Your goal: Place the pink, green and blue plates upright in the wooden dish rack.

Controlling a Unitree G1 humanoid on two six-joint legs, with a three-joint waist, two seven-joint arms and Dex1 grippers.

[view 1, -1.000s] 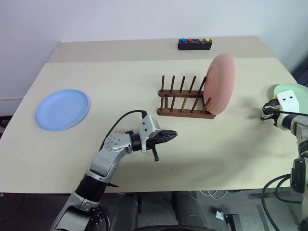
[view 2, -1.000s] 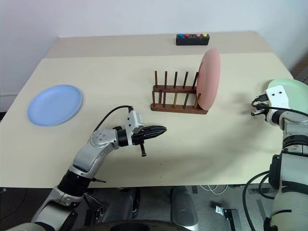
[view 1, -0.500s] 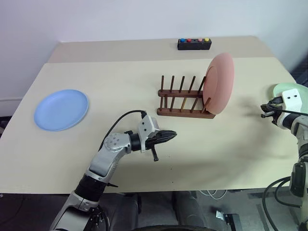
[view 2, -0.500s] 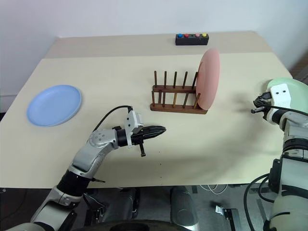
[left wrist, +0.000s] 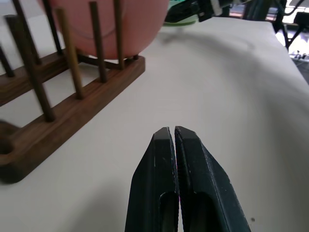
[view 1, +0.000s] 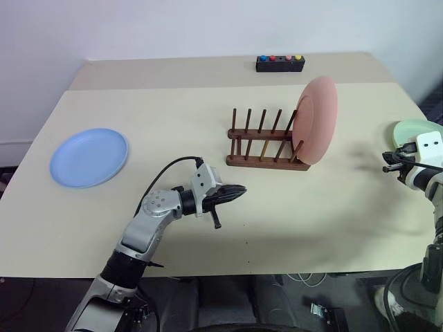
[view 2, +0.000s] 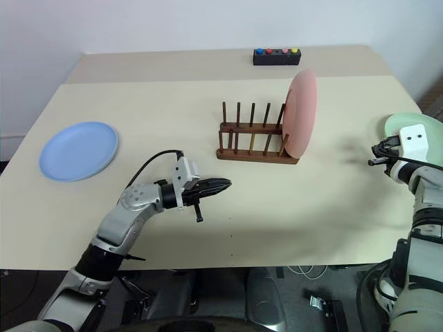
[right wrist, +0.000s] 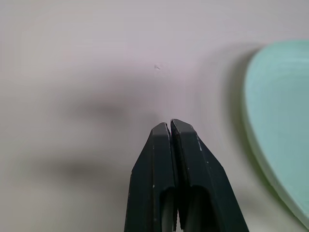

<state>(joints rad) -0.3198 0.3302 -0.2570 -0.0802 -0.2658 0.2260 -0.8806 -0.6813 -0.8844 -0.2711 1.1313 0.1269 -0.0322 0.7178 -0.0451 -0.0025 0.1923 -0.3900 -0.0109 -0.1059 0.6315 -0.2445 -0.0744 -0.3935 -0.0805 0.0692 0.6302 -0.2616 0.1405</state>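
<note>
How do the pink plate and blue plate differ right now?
Colour: the pink plate is salmon, the blue plate light sky blue.
Pose: the pink plate stands upright on edge; the blue plate lies flat.
Place: the pink plate sits at the rack's right end; the blue plate rests on the table, far left of the rack.
Shared: both are plain and round.

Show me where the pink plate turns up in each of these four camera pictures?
Left eye view: pink plate stands upright at the right end of the wooden dish rack.
Right eye view: same spot, seen more edge-on.
Left wrist view: behind the rack's pegs, at the top.
Right wrist view: not in it.
Shared landmark: the rack.
</note>
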